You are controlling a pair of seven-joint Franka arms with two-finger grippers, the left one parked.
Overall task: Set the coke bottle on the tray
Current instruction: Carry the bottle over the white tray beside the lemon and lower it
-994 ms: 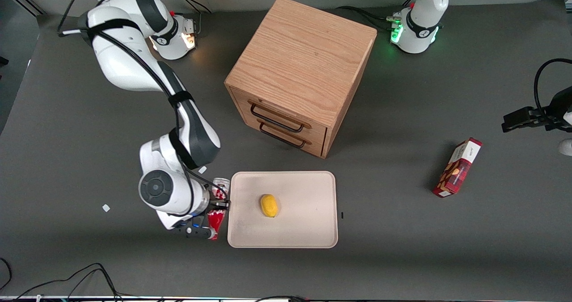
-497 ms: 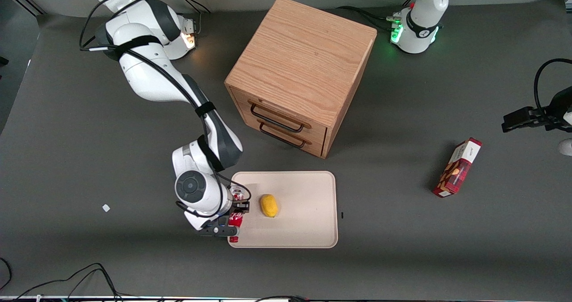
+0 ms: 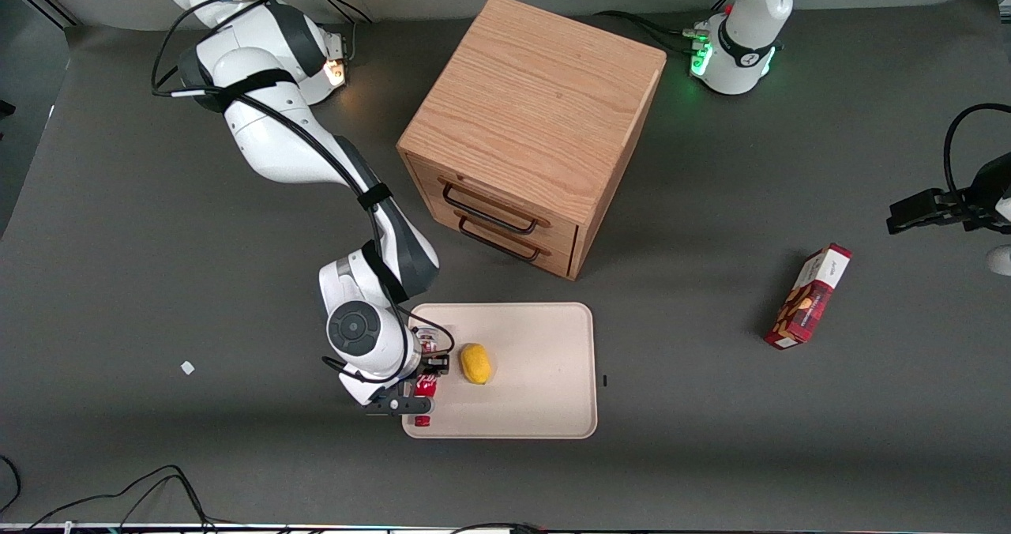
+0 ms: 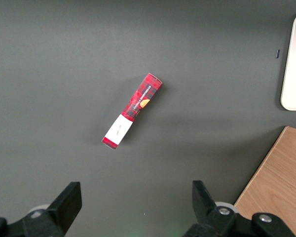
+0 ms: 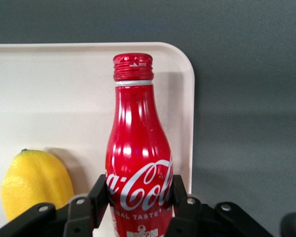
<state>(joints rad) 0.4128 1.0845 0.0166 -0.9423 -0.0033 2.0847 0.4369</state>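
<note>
Tool point(image 3: 427, 370) pinched on the lower body of the coke bottle point(image 5: 138, 163), fingers point(image 5: 99, 195) pressed against both sides of the label. Bottle lies over the tray point(image 3: 545, 408), at its end toward the working arm, just beside a lemon point(image 3: 476, 362).

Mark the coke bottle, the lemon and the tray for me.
coke bottle point(image 5: 138, 163), right wrist view, red body above the logo, held in the gripper point(image 5: 138, 207).
lemon point(image 3: 476, 363), front view, middle of its peel.
tray point(image 3: 545, 376), front view, bare floor.
</note>
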